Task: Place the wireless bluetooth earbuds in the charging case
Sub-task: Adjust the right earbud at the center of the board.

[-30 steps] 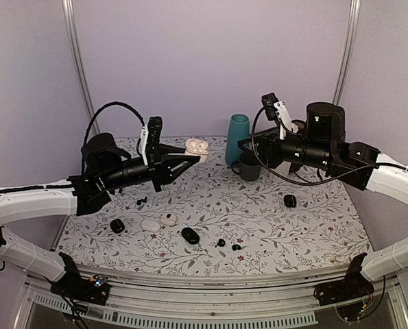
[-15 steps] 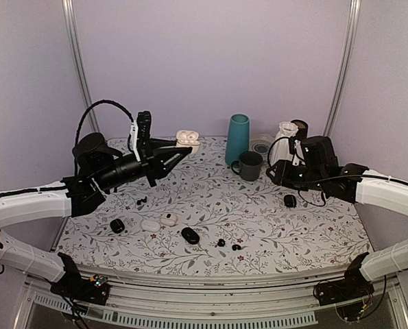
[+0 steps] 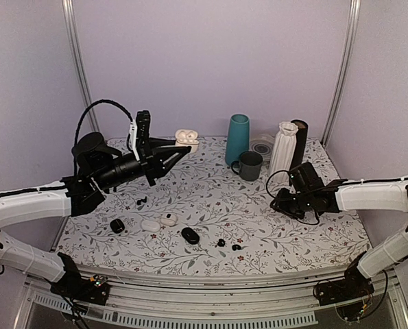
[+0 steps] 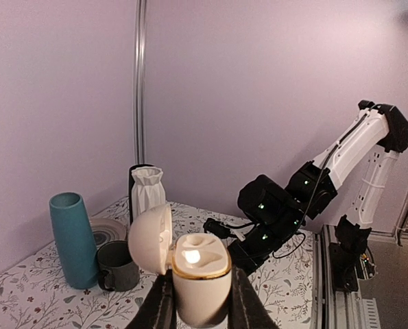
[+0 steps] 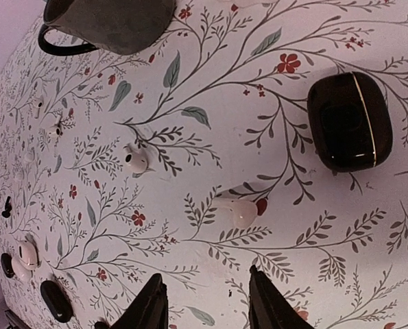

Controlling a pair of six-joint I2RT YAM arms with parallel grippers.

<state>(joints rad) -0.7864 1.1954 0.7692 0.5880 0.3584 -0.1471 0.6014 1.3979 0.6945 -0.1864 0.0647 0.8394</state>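
Note:
My left gripper is shut on an open cream charging case and holds it high above the back of the table. In the left wrist view the case sits upright between the fingers with its lid open to the left and both sockets bare. Two tiny black earbuds lie near the front middle. My right gripper is open and low over the table at the right. In the right wrist view two small white buds lie just ahead of its open fingers.
A closed black case lies beside the right gripper. A black case, two white cases and another black case lie front left. A teal vase, grey mug and white vase stand at the back.
My right arm has come down from high near the mug to low over the table at the right. My left gripper has drawn slightly back and left with the case.

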